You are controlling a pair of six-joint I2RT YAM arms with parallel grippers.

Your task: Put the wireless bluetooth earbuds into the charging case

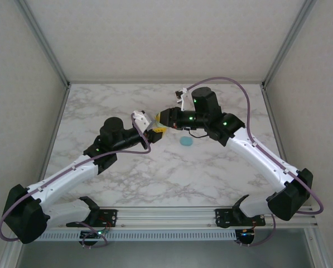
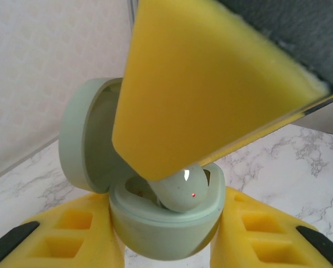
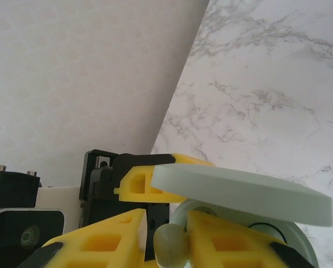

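My left gripper (image 2: 165,245) is shut on the base of a mint green charging case (image 2: 160,229), held above the table with its lid (image 2: 85,139) swung open. A mint green earbud (image 2: 183,192) sits partly in one well of the case, a small red light on it. A yellow finger (image 2: 211,84) of my right gripper presses down over the bud. In the right wrist view the earbud (image 3: 170,245) stands between my right gripper's (image 3: 166,229) fingers, against the right one, with a thin gap on the left. The two grippers (image 1: 154,133) (image 1: 162,118) meet mid-table.
A small teal-blue round piece (image 1: 186,142) lies on the marble table (image 1: 155,178) just right of the grippers. Pale walls close the table at the back and on both sides. The case lid (image 3: 239,192) juts across the right wrist view.
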